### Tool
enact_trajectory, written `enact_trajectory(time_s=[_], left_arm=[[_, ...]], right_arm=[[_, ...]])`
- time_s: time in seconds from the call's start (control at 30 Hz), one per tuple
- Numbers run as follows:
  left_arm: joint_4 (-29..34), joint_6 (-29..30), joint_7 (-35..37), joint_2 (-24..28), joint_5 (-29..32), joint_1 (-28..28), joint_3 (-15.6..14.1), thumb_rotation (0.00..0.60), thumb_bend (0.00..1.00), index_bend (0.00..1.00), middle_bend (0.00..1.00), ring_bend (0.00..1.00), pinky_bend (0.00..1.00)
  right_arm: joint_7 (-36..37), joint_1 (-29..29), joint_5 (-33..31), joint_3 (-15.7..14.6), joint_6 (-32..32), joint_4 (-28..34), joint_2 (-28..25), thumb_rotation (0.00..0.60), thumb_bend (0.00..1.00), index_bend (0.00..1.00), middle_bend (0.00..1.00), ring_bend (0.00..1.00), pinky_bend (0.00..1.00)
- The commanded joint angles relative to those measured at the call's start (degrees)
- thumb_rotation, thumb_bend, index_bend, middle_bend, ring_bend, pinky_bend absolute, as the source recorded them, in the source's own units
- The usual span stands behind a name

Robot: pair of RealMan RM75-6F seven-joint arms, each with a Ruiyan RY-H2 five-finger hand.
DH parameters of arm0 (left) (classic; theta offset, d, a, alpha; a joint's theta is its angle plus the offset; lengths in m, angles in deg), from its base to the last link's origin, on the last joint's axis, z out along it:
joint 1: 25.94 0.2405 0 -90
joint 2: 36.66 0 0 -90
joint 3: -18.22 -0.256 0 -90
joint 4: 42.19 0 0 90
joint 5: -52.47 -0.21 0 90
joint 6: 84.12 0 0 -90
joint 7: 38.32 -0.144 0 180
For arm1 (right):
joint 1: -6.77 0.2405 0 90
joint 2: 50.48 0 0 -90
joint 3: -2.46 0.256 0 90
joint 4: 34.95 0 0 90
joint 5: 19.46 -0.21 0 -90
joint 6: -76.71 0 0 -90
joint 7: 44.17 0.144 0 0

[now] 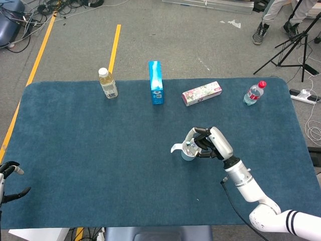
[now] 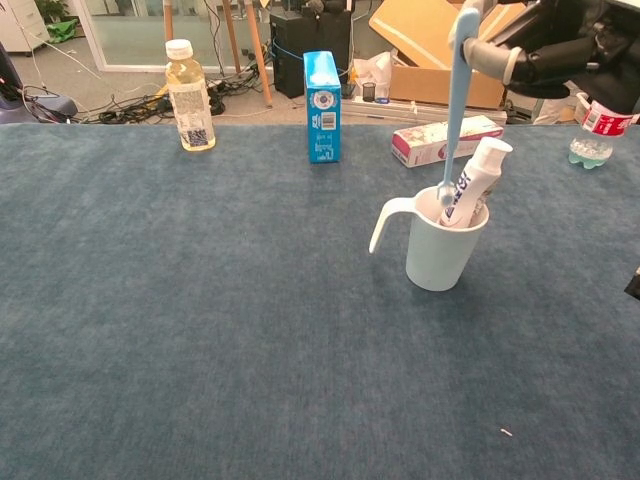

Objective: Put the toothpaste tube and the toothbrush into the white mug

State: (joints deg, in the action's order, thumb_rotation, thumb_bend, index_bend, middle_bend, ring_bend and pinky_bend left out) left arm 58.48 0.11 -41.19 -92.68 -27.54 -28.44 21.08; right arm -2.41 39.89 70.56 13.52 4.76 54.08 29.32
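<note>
Nearest to us, at the near left edge of the counter (image 1: 75,165), our left robot hand (image 1: 9,182) rests idle, its fingers apart and holding nothing. Further in, toward the right of the blue counter, stands the white mug (image 2: 438,248), handle to the left. The toothpaste tube (image 2: 471,182) already stands in it, leaning against the right side of the rim with its cap end up. Our right robot hand (image 2: 560,55) hangs above the mug, fingers clamped on the top of the light blue toothbrush (image 2: 455,105), which hangs nearly upright with its head down, just at the mug's mouth, left of the tube.

We judge that the tube's step is done and that we are in the last one: lowering the brush into the mug. The next move calls for a straight descent so the head clears the rim and slips beside the tube without knocking it, then an easy letting go.

Along the far edge, left to right, stand a yellow drink bottle (image 2: 187,96), a blue carton (image 2: 323,93), a flowered box (image 2: 445,140) and a red-capped water bottle (image 2: 597,118).
</note>
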Motion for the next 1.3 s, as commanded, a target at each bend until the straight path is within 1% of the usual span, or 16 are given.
enact_trajectory(time_s=[0.03, 0.47, 0.67, 0.73, 0.8, 0.97, 1.13, 1.3], left_arm=[[0.00, 0.04, 0.14, 0.06, -0.03, 0.03, 0.00, 0.600, 0.00, 0.47, 0.32, 0.33, 0.39], [-0.04, -0.14, 0.00, 0.00, 0.07, -0.06, 0.02, 0.600, 0.00, 0.47, 0.32, 0.33, 0.39], [-0.03, -0.20, 0.06, 0.04, 0.17, -0.06, 0.04, 0.600, 0.00, 0.47, 0.32, 0.33, 0.39], [-0.04, -0.19, 0.10, 0.06, 0.15, -0.06, 0.04, 0.600, 0.00, 0.47, 0.32, 0.33, 0.39], [-0.02, -0.23, 0.11, 0.09, 0.16, -0.08, 0.03, 0.600, 0.00, 0.47, 0.32, 0.33, 0.39], [-0.05, -0.38, -0.10, 0.04, 0.23, -0.14, 0.01, 0.600, 0.00, 0.47, 0.32, 0.33, 0.39], [-0.03, -0.45, -0.38, -0.04, 0.30, -0.17, -0.03, 0.600, 0.00, 0.47, 0.32, 0.33, 0.39], [-0.19, -0.46, -0.36, -0.14, 0.46, -0.20, 0.06, 0.600, 0.00, 0.47, 0.32, 0.33, 0.39]], right_arm=[[1.25, 0.32, 0.04, -0.43, 0.10, -1.68, 0.99, 0.600, 0.35, 0.66, 1.00, 1.00, 1.00], [4.78, 0.34, -0.64, -2.11, 1.04, -7.69, 2.71, 0.600, 0.35, 0.66, 1.00, 1.00, 1.00], [5.82, 0.47, 0.01, -3.13, 1.27, -10.47, 3.62, 0.600, 0.34, 0.66, 1.00, 1.00, 1.00], [6.15, 0.53, 0.38, -3.26, 0.97, -10.78, 3.57, 0.600, 0.31, 0.64, 1.00, 1.00, 1.00], [6.45, 0.54, 0.68, -3.34, 0.68, -10.72, 3.32, 0.600, 0.26, 0.59, 1.00, 1.00, 1.00], [6.49, 0.49, 1.14, -3.64, 0.26, -10.09, 2.27, 0.600, 0.17, 0.50, 1.00, 1.00, 1.00], [6.49, 0.27, 1.24, -3.99, -0.02, -9.94, 1.59, 0.600, 0.14, 0.46, 1.00, 1.00, 1.00], [3.51, -0.72, 3.07, -4.34, -3.19, -9.35, 0.22, 0.600, 0.12, 0.44, 1.00, 1.00, 1.00]])
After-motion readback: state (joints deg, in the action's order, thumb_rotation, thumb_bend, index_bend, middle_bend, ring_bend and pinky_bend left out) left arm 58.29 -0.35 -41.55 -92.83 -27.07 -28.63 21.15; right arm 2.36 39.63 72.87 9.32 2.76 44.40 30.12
